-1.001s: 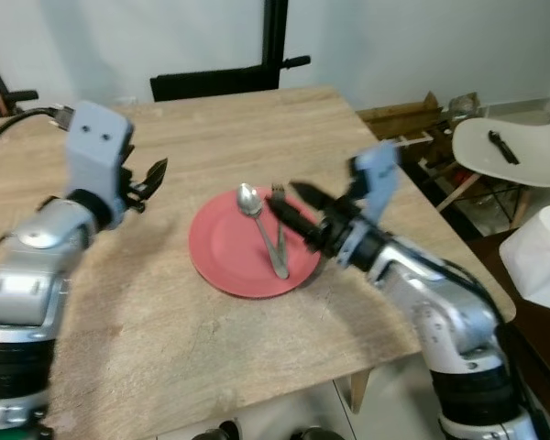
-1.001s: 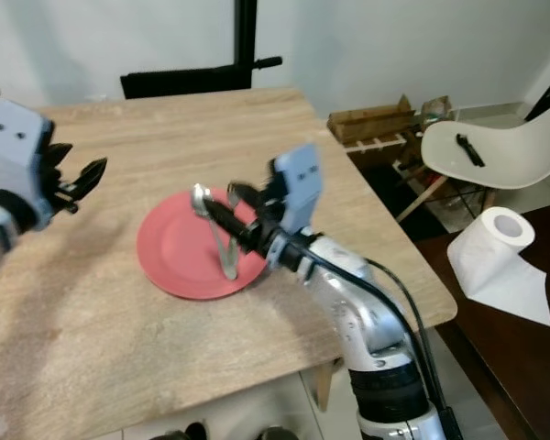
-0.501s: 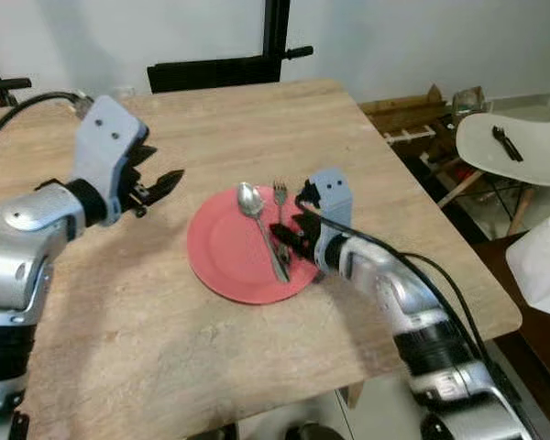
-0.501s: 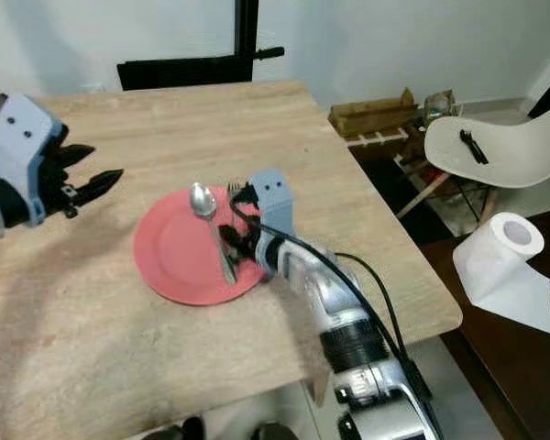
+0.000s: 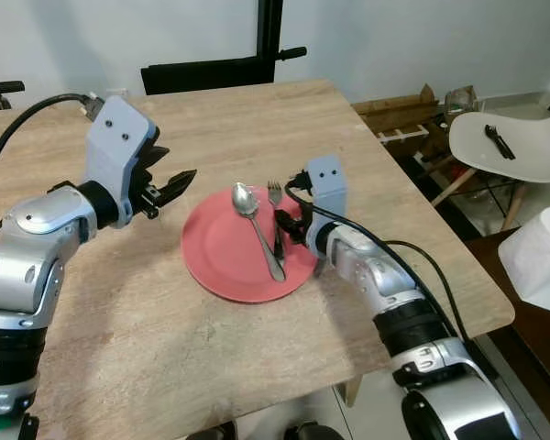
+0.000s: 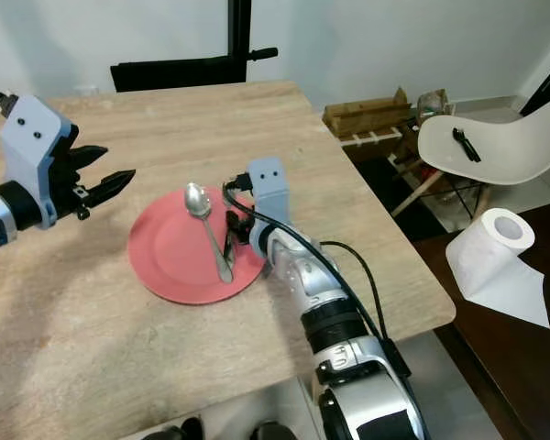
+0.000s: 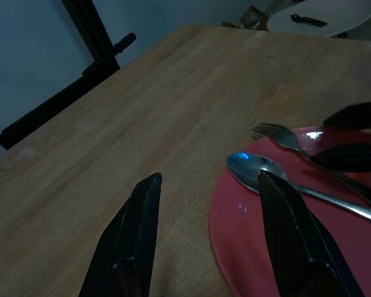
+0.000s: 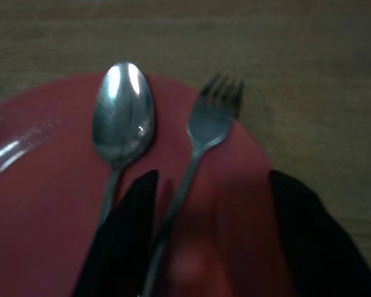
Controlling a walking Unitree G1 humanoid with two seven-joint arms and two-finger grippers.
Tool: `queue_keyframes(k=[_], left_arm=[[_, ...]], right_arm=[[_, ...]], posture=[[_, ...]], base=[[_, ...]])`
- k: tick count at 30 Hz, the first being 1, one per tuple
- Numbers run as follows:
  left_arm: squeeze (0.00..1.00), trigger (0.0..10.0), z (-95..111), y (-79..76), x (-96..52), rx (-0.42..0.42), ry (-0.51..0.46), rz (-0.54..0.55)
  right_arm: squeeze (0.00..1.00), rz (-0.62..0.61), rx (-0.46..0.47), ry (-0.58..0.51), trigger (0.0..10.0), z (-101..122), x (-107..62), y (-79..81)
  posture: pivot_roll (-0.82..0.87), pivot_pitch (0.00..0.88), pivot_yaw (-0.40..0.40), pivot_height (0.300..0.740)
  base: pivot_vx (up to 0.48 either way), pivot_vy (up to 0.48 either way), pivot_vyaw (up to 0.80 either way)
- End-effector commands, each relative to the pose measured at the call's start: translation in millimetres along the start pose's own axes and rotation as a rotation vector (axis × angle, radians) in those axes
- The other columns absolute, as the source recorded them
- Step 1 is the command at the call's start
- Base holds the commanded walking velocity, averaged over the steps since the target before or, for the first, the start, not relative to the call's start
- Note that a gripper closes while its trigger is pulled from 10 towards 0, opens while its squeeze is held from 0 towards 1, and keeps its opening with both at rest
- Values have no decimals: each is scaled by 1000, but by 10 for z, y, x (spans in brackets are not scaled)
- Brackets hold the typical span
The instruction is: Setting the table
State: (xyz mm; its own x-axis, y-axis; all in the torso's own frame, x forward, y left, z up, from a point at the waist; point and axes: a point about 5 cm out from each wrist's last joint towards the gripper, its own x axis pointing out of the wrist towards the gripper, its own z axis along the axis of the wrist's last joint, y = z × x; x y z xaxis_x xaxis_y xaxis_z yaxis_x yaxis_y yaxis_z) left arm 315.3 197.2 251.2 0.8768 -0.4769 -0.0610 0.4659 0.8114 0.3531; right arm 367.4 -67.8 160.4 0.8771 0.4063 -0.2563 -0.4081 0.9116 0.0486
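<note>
Now, down on the red plate (image 5: 222,266) w/ the right gripper (image 8: 204,241), fingers spread either side of the fork (image 8: 201,145) handle, nothing pinched yet. Looks like the fork pick-up step; next needs a close on the handle, then a lift clear of the spoon (image 5: 257,225) just beside. Handle's lower end hidden under fingers. Farther off, left gripper (image 7: 207,238) open, empty, hovering over the wooden table (image 5: 220,128) beside plate.

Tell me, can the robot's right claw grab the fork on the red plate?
Probably yes. The right gripper is down over the red plate with its fingers open on either side of the fork handle. The spoon lies close beside it, so it might get bumped.
</note>
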Motion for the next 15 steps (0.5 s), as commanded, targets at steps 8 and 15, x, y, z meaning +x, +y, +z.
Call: queue_keyframes(k=[8,15], left_arm=[[0,10000,-57,-101,25,-14,9,-6],[0,10000,-70,-119,30,-24,7,3]], right_arm=[[0,10,-7,-17,10000,73,2,102],[0,8,7,55,10000,-175,35,164]], posture=[[-76,62,-20,740],[-65,61,-29,740]], base=[[0,0,0],[0,0,0]])
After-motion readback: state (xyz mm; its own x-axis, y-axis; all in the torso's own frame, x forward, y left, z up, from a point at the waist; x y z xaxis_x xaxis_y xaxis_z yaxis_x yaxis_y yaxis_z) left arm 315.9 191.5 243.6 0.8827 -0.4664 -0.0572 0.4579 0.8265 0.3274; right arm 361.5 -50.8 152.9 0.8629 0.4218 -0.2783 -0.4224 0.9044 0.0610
